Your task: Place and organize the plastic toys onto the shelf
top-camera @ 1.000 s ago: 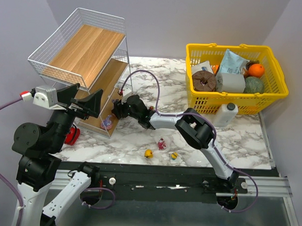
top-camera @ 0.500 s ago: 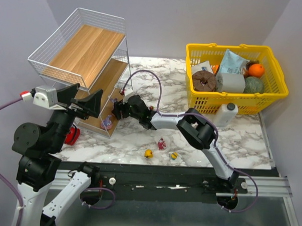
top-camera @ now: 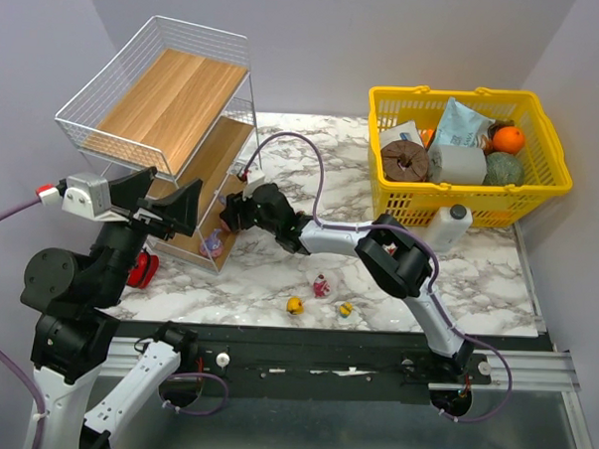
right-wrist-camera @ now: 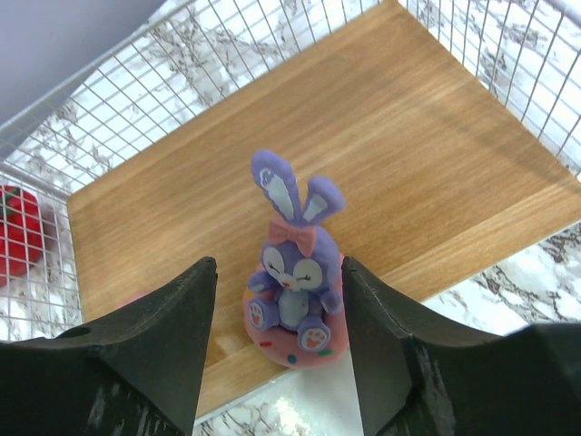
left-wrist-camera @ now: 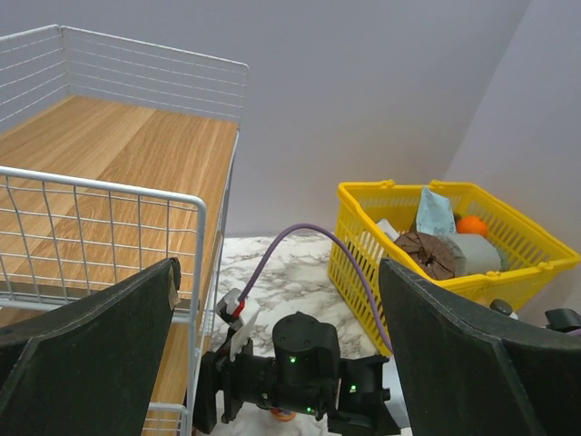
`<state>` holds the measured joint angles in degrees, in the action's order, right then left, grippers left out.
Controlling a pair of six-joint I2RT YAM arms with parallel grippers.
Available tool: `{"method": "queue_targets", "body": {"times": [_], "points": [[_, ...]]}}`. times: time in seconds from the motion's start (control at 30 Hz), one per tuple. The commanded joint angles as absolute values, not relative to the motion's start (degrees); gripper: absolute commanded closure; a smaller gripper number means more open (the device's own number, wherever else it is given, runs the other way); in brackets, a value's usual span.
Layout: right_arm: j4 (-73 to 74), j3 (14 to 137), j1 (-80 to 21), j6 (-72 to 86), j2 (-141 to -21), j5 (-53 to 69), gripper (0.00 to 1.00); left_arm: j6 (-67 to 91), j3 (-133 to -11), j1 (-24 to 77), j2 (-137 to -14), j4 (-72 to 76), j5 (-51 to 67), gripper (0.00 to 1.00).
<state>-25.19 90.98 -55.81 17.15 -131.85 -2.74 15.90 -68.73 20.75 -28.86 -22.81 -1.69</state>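
1. While the right gripper (top-camera: 230,212) rose slightly over the last second, we noted that its elbow swung a little to the right.
2. We found its jaws spread, flanking the purple plastic bunny figurine (right-wrist-camera: 292,282) on its pink round base without touching it.
3. We observed the bunny upright at the front edge of the lowest wooden board of the three-tier white wire shelf (top-camera: 176,90), in the same spot as before. We judged it released and placed.
4. We saw the left gripper (top-camera: 167,191) hanging beside the shelf, jaws spread wide and empty.
5. We counted at least four toys left on the white-and-grey marbled tabletop (top-camera: 268,268): a small red figurine (top-camera: 320,285), a yellow plastic duck (top-camera: 294,306), a second small yellow toy (top-camera: 345,309) and one behind the right arm.
6. We recorded plain grey walls, a yellow plastic basket (top-camera: 460,197) of groceries at far right, a white bottle (top-camera: 446,229) just beside it, and a red bell pepper (top-camera: 143,267) left of the shelf.
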Motion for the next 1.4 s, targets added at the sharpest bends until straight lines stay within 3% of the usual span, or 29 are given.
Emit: {"method": "queue_targets", "body": {"times": [0.0,1.03,1.17,1.37], "points": [[-24.9,93.0,-56.2,17.7,-134.2,-3.3,0.37,16.2,-69.1,20.8,-28.3,-22.9,-2.0,0.01],[-23.0,100.7,-54.3,18.3,-137.9,3.3,0.52,15.4,-69.1,20.8,-27.7,-23.6,-2.5,0.01],[-24.9,97.4,-54.3,18.3,-134.3,1.6,0.51,15.4,-68.9,20.8,-27.4,-23.6,-2.5,0.01],[-27.5,92.7,-54.3,18.4,-130.4,1.1,0.36,15.5,-68.7,20.8,-27.2,-23.8,-2.8,0.01]]}}
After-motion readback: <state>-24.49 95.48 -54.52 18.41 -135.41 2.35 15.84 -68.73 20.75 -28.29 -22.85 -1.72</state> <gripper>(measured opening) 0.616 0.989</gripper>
